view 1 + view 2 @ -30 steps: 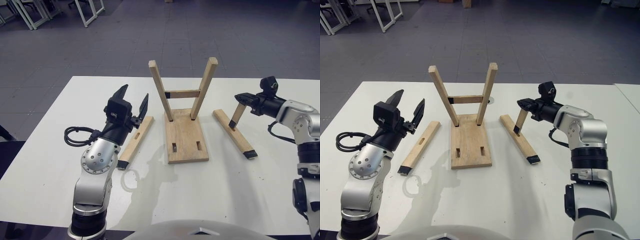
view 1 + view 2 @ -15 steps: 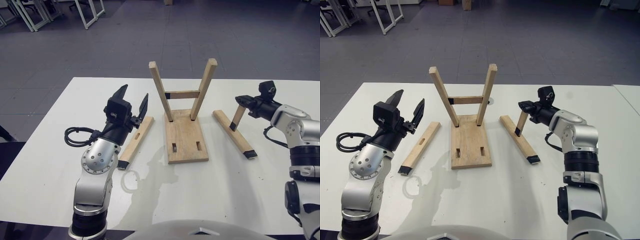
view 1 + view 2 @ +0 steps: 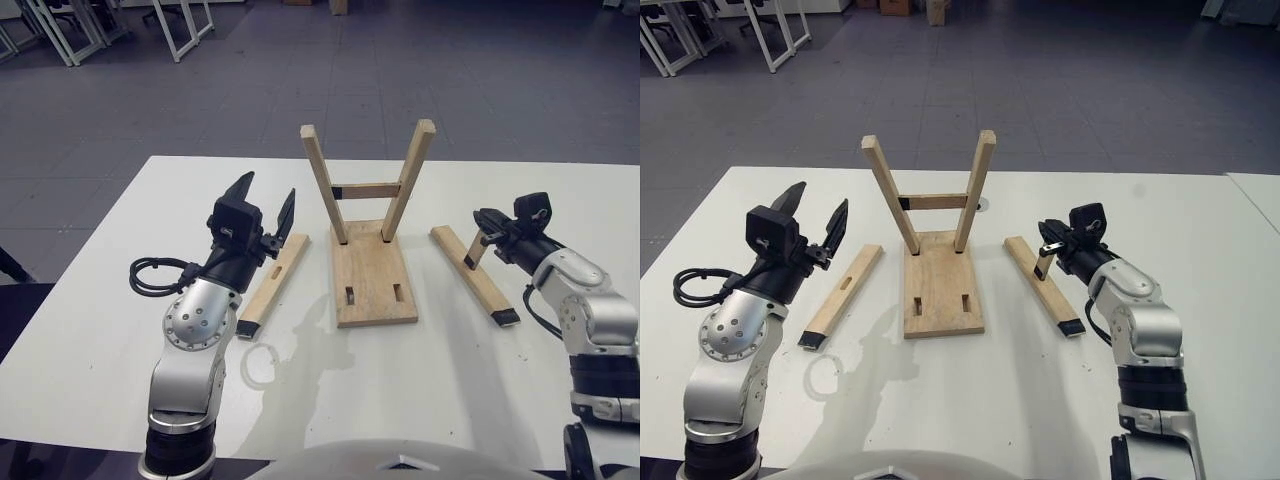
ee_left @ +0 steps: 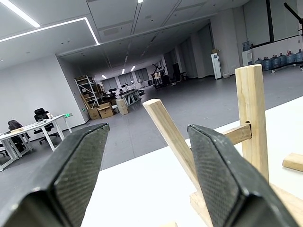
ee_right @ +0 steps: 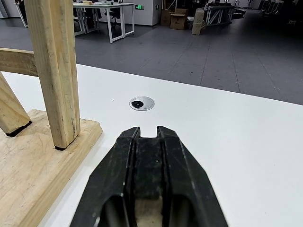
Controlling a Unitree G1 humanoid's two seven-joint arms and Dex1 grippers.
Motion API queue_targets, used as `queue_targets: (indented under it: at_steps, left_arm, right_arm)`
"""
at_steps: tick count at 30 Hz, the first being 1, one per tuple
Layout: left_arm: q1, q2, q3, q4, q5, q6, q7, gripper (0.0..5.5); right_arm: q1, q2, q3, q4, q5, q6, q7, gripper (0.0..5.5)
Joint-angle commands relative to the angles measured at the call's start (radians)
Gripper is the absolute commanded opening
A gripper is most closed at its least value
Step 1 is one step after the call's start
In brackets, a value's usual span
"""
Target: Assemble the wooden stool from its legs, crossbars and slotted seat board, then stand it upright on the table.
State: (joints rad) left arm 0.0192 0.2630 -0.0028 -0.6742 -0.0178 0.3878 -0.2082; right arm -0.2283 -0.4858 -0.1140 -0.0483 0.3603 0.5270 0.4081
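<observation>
Left tool (image 3: 268, 190) hangs spread above the loose leg (image 3: 268, 285) on the worktop (image 3: 100, 300), same as before. The seat board (image 3: 372, 285) lies at centre with two braced legs (image 3: 368, 188) socketed at its far end and its near slots (image 3: 348, 294) empty. Right tool (image 3: 485, 222), pinching the short crossbar (image 3: 474, 250) on the right leg (image 3: 480, 285), has moved lower.

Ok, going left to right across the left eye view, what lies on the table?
Loose slotted leg → seat board with two legs standing in it → second loose leg, its crossbar held by the right gripper.
</observation>
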Motion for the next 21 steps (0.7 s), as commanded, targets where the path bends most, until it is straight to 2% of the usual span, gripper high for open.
queue_targets:
  at_steps: [1,11,12,18,21]
  left_arm:
    - [0.002,0.001,0.002,-0.001,0.004,0.010,0.004,3.07]
    - [-0.002,0.001,-0.004,0.016,0.041,0.002,0.016,3.07]
    - [0.000,0.001,-0.003,0.016,0.041,0.001,0.016,3.07]
    - [0.005,0.002,-0.001,0.022,0.040,-0.011,0.013,3.07]
    - [0.011,0.005,0.003,0.029,0.039,-0.021,0.009,3.07]
  right_arm:
    - [0.066,0.012,0.023,0.029,-0.016,0.090,-0.009,0.43]
    - [-0.069,0.027,-0.008,-0.063,0.004,0.197,-0.067,0.43]
    - [-0.080,0.031,-0.012,-0.073,0.004,0.201,-0.074,0.79]
    - [-0.107,0.039,-0.029,-0.117,-0.001,0.205,-0.086,1.83]
    - [-0.169,0.039,-0.073,-0.176,0.024,0.245,-0.117,2.40]
